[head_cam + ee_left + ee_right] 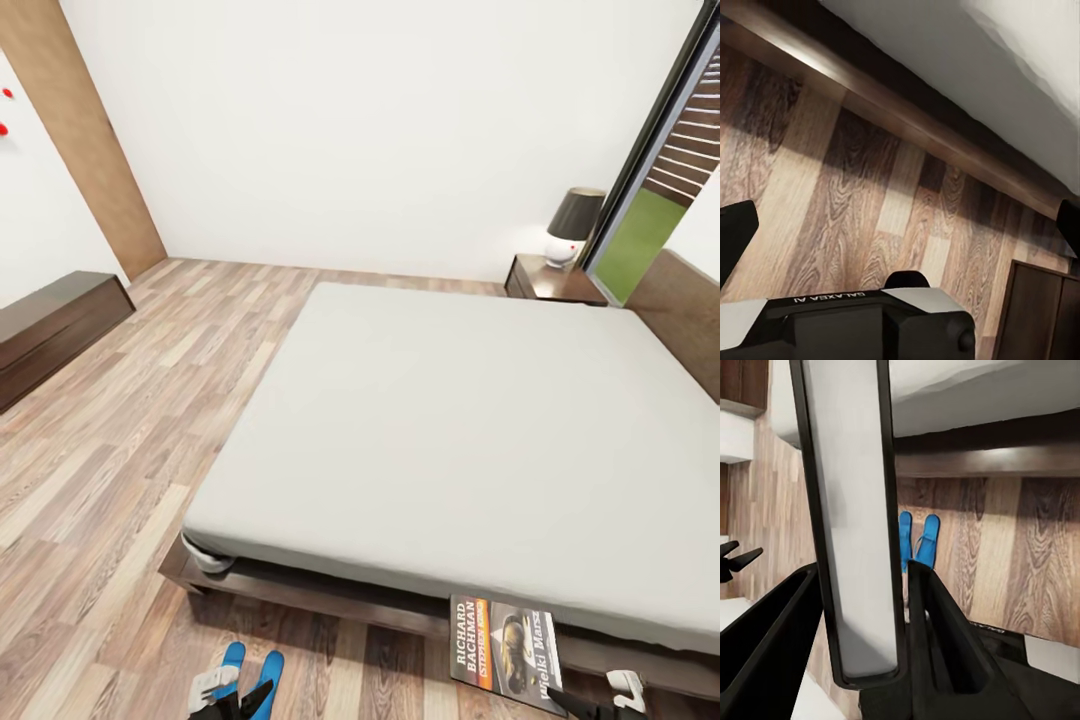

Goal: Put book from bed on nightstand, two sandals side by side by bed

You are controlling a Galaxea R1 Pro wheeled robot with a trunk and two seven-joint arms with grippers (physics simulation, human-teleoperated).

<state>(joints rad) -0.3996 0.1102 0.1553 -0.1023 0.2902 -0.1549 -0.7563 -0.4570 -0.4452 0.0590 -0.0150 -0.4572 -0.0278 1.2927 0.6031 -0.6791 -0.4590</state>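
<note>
the right gripper (862, 607) has its jaws clamped on the book (505, 655); carry it level to the nightstand (553, 283). left gripper (900, 225) jaws apart.

Only readable stuff: the book (506, 652) cover says "RICHARD BACHMAN" in white, with "Wielki Marsz" along its edge, and the left gripper (900, 225) housing has "GALAXEA AI" printed on it.
</note>
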